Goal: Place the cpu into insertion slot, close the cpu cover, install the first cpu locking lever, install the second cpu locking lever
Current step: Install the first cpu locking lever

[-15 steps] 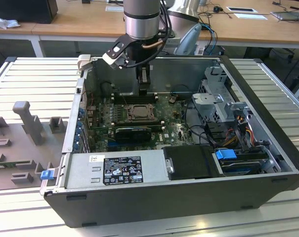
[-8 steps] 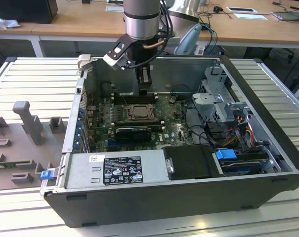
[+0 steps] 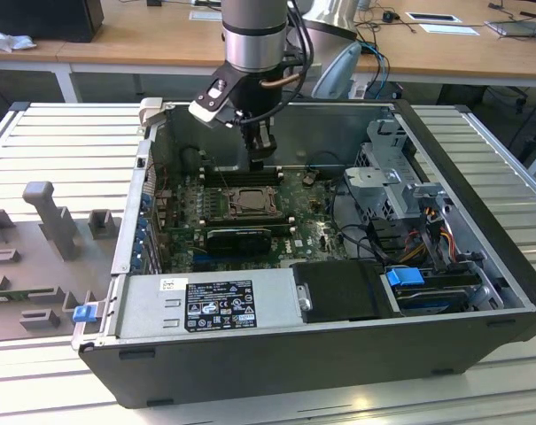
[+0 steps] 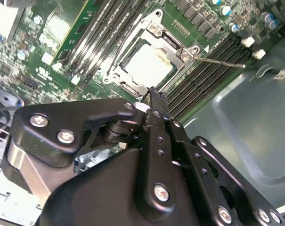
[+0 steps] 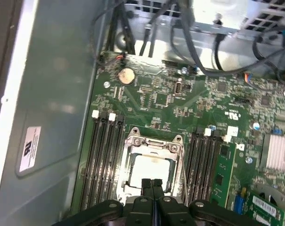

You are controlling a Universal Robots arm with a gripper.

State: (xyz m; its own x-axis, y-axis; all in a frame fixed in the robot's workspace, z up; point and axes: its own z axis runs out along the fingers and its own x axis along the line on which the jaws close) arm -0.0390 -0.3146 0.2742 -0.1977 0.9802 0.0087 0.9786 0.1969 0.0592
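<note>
One gripper (image 3: 259, 162), fingers pinched together, holding nothing, hangs just above one slot (image 3: 225, 204) at the exterior view's centre. One cpu (image 5: 151, 170) lies inside, one cover (image 5: 154, 142) framing it. Two memory-slot banks (image 5: 102, 155) flank it.

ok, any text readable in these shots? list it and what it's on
Nothing can be quoted; every print is too small or blurred.
Black label on the power supply: white print and symbols, unreadable.
Small white sticker on the same unit: unreadable.
White sticker on the case wall: dark mark and lines of print, blurred.
Motherboard markings: too small to read.
</note>
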